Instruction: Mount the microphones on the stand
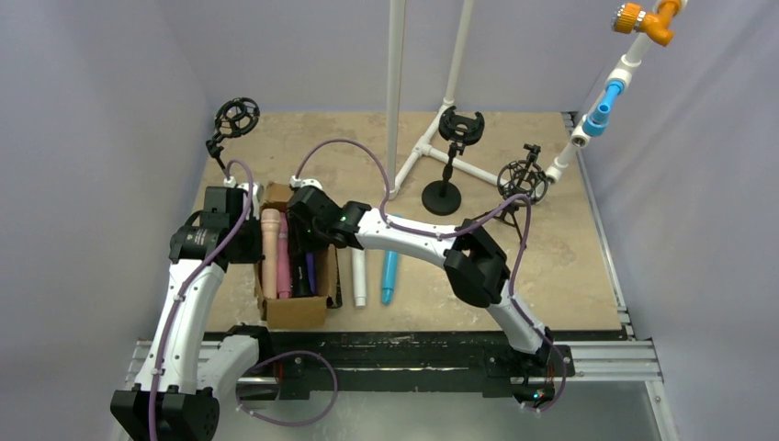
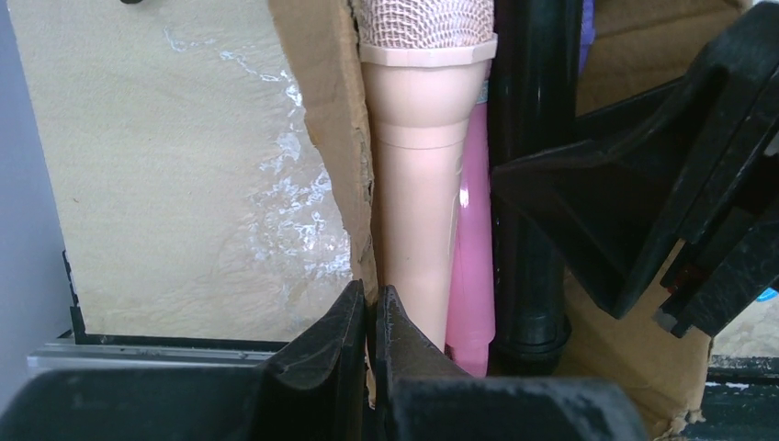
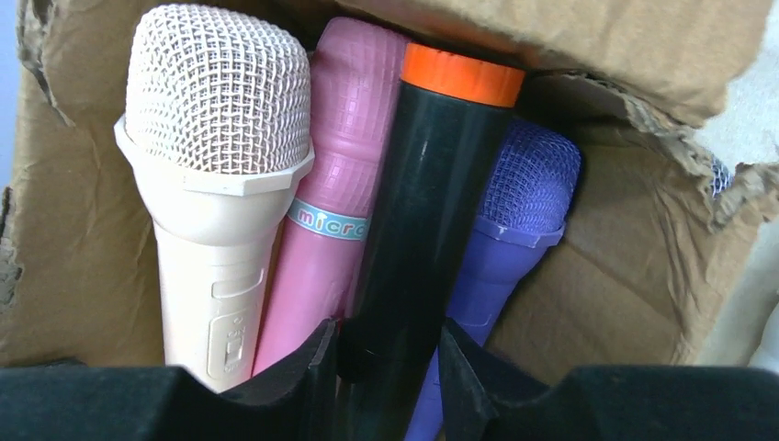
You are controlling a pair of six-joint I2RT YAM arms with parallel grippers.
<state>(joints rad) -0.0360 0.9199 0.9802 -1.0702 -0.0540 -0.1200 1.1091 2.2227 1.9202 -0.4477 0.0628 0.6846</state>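
An open cardboard box [image 1: 294, 312] holds a peach microphone [image 3: 216, 165], a pink one [image 3: 331, 184], a black one with an orange ring [image 3: 427, 202] and a purple one [image 3: 519, 211], lying side by side. My right gripper [image 3: 386, 335] reaches into the box [image 3: 73, 230], its jaws closed on the black microphone's body. My left gripper [image 2: 371, 299] is shut on the box's left cardboard wall [image 2: 321, 110], beside the peach microphone [image 2: 423, 184]. A white microphone [image 1: 359, 278] and a blue one [image 1: 389, 276] lie on the table right of the box. A black stand [image 1: 442, 196] with a clip [image 1: 461, 126] stands behind.
A second clip mount [image 1: 237, 117] stands at the back left and a third [image 1: 524, 179] at the back right. A white pipe frame [image 1: 432, 138] rises at the back middle. A white pole with blue and orange fittings [image 1: 602, 106] leans at the right wall.
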